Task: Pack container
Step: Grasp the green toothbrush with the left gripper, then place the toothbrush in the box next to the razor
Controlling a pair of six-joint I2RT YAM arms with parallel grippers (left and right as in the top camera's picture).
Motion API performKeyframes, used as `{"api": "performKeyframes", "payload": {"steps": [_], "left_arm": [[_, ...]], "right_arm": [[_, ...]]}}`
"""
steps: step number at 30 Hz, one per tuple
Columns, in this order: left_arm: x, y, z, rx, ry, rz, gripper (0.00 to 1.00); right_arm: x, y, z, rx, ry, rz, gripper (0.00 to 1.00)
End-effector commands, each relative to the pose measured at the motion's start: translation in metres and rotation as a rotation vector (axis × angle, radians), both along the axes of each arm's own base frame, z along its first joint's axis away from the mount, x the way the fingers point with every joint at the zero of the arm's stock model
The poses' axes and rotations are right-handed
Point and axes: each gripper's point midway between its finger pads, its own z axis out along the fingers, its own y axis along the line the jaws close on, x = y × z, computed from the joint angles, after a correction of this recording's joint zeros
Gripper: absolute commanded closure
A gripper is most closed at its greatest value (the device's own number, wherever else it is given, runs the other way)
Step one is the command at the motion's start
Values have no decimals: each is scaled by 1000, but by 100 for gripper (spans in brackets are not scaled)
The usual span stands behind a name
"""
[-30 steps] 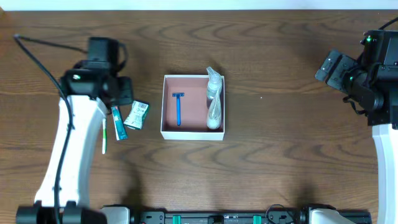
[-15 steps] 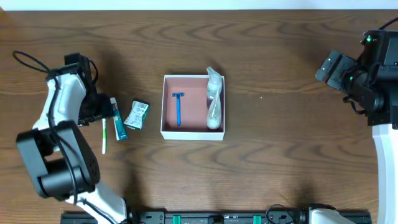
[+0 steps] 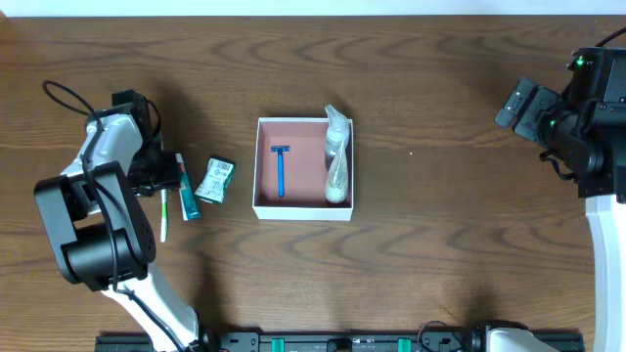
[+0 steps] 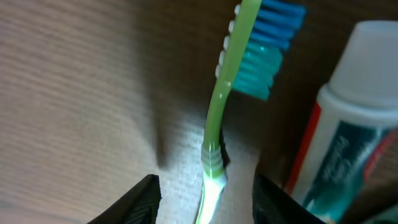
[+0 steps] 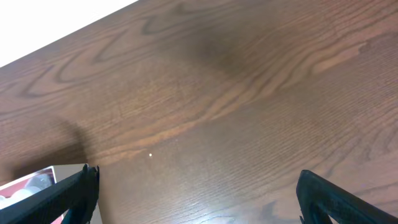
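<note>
The container [image 3: 304,212] is a shallow white-walled box with a pink floor at the table's middle. It holds a blue razor [image 3: 281,169] and a clear bottle [image 3: 337,156]. Left of it lie a green toothbrush [image 3: 164,217], a toothpaste tube [image 3: 186,194] and a green-white packet [image 3: 214,181]. My left gripper [image 3: 155,178] is low over the toothbrush. In the left wrist view its open fingers [image 4: 205,194] straddle the toothbrush handle [image 4: 221,106], with the toothpaste tube [image 4: 348,130] just to the right. My right gripper [image 5: 196,186] is open and empty, far right of the container.
The right arm [image 3: 577,117] hangs over the table's far right edge. A corner of the container [image 5: 59,169] shows at the lower left of the right wrist view. The left arm's body and cable [image 3: 93,225] cover the table's left side.
The left arm has folded down and left, bringing its gripper from above the toiletries down onto the toothbrush. The right arm and the items have not moved.
</note>
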Motion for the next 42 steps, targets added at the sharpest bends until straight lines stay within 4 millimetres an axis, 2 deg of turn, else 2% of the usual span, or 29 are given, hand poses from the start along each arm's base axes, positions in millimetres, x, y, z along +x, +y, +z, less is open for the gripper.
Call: {"api": "performKeyframes", "payload": {"steps": [1,5,8,10,14,17,19,24,27,29,32,34,37,42], "left_arm": [[-4,1,-11,-13,31,-3,54],[-5,0,-16,-16,42,-3,59],[-5,0,-16,-16,42,-3,78],[-6,0,-15,-17,44,-3,86],[-5,0,-6,-15,33,-2,92],[4,-6,14,-47,-19,0,94],[10,-10,36,-67,-69,7,94],[16,-24,112,-34,-218,-5,94],[19,-53,152,-34,-339,-67,94],[22,-87,172,-81,-410,-147,94],[25,-138,189,-136,-483,-230,94],[29,-171,192,-162,-513,-296,93],[34,-220,184,-200,-536,-394,94],[40,-255,153,-182,-501,-406,94]], "right_arm": [[0,-2,-1,0,2,-7,1],[0,-2,-1,0,2,-7,1],[0,-2,-1,0,2,-7,1],[0,-2,-1,0,3,-7,1],[0,-2,-1,0,2,-7,1],[0,-2,-1,0,2,-7,1],[0,-2,-1,0,2,-7,1],[0,-2,-1,0,2,-7,1],[0,-2,-1,0,2,-7,1],[0,-2,-1,0,2,-7,1],[0,-2,-1,0,2,-7,1],[0,-2,-1,0,2,-7,1],[0,-2,-1,0,2,-7,1],[0,-2,-1,0,2,-7,1]]}}
